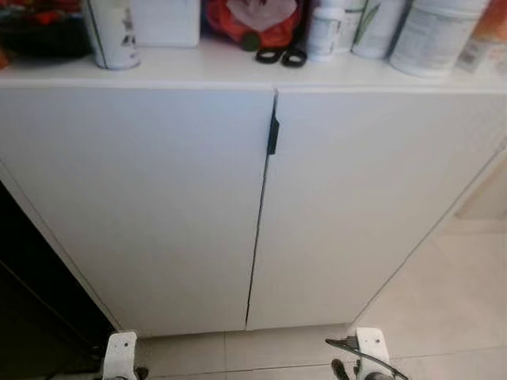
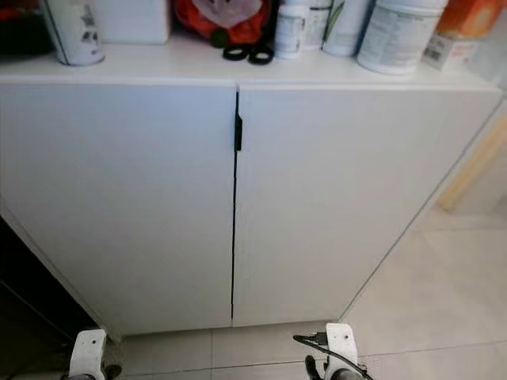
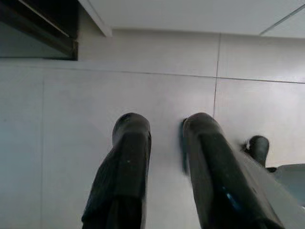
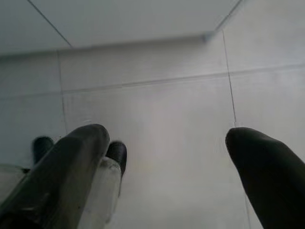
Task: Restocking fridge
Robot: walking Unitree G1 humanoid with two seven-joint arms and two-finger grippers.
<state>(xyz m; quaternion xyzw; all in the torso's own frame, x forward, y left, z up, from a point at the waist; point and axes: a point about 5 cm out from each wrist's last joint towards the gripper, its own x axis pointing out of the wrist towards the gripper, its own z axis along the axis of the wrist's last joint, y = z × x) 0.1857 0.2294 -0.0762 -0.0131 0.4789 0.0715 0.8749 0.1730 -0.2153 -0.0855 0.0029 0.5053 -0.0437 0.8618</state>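
A white two-door cabinet [image 1: 158,206] spans the head view, doors shut, with a black handle [image 1: 273,133] at the seam between them. Its tabletop [image 1: 198,67] carries, at 12 o'clock, a row of white containers [image 1: 432,36], a red bag [image 1: 253,20] and two black rings [image 1: 281,56]. Light floor tiles [image 1: 444,301] extend to 4 o'clock. The left gripper [image 3: 164,138] hangs over the tiles at 7 o'clock, fingers slightly parted, holding nothing. The right gripper [image 4: 167,143] hangs at 5 o'clock, fingers spread wide, empty.
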